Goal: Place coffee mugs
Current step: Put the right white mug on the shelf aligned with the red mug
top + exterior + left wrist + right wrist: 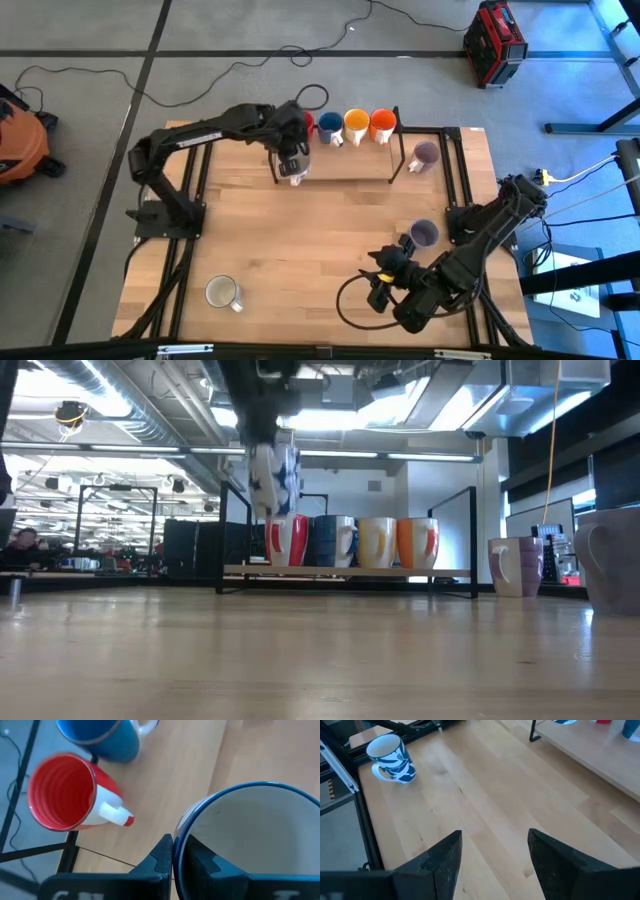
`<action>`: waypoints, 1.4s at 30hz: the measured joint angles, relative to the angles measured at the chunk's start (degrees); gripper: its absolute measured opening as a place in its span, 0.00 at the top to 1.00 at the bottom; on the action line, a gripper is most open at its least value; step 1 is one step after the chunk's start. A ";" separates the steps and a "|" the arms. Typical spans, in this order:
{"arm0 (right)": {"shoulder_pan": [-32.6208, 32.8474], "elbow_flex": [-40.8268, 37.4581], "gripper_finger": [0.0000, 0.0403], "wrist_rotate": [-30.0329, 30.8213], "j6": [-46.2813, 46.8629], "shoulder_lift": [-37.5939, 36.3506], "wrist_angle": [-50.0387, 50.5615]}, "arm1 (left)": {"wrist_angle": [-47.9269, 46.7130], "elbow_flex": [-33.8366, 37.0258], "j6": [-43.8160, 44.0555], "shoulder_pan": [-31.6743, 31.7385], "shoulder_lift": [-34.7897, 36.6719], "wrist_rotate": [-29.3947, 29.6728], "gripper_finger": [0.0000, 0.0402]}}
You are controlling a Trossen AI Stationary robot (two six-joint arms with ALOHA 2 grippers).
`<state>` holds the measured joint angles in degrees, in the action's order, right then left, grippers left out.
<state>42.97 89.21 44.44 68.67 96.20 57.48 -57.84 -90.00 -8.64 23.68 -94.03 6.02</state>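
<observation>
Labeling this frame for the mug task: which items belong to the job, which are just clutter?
Job:
- white mug with blue pattern, held at its rim by the left pincer above the shelf
- red mug, blue mug, yellow-orange mug, orange mug
- two purple mugs
- patterned mug at the near corner
- shelf
- right pincer, open, waiting

Clutter:
- red case
- floor cables

I see open bench (320,250) at centre; red mug (308,124) and blue mug (330,128) crowd the shelf (345,168) at twelve o'clock.
</observation>
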 joint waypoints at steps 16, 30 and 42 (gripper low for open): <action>0.12 -0.02 0.47 1.67 1.77 0.07 0.55 | 0.87 0.00 -6.56 6.51 -9.66 -4.27 0.95; 0.12 -0.04 0.47 2.52 2.11 0.11 1.02 | 4.55 0.02 -8.17 10.43 -10.28 -6.32 0.95; 0.12 -0.04 0.47 2.50 3.00 0.11 1.00 | 4.46 0.02 -8.05 10.35 -10.63 -7.48 0.87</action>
<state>43.09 89.17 46.94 71.67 96.31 58.48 -53.39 -89.97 -16.69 34.02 -104.66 -1.45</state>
